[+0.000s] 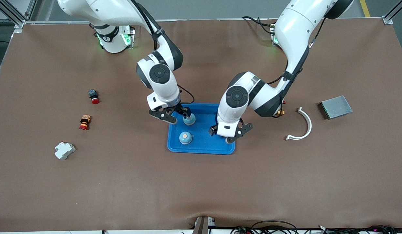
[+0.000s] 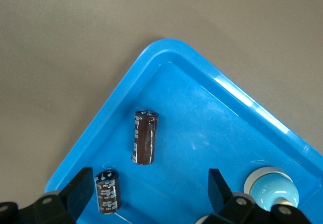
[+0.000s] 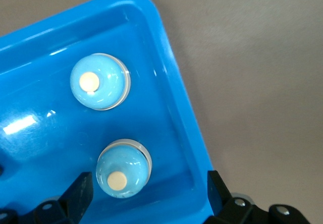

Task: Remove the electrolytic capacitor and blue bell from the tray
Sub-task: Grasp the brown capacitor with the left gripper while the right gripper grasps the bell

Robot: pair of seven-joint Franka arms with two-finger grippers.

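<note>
here, operator, you get one view after another, all placed against the blue tray.
front view, tray: the blue tray (image 1: pixel 204 148) lies mid-table.
front view, bells: you see two light-blue bells in the tray, one bell (image 1: pixel 185 137) near the tray's camera-side rim, the other bell (image 1: pixel 189 119) farther from the camera.
front view, right gripper: the right gripper (image 1: pixel 179 116) hangs over the tray's end toward the right arm, fingers spread, the farther bell at its fingertips.
front view, left gripper: the left gripper (image 1: pixel 227 134) hangs over the tray's end toward the left arm, fingers spread, nothing held.
front view, off the tray: toward the right arm's end lie a red button (image 1: pixel 93 96), a red-and-orange part (image 1: pixel 85 122) and a white block (image 1: pixel 64 150); toward the left arm's end, a white curved piece (image 1: pixel 301 125) and a grey plate (image 1: pixel 336 107).
left wrist view, capacitors: two dark capacitors lie on their sides inside the tray (image 2: pixel 212 118), one capacitor (image 2: pixel 144 136) mid-floor, the second capacitor (image 2: pixel 107 191) beside one finger (image 2: pixel 78 196).
right wrist view, bells: both bells stand upright in the tray (image 3: pixel 184 128), one (image 3: pixel 122 169) between the spread fingers (image 3: pixel 78 196), untouched.
</note>
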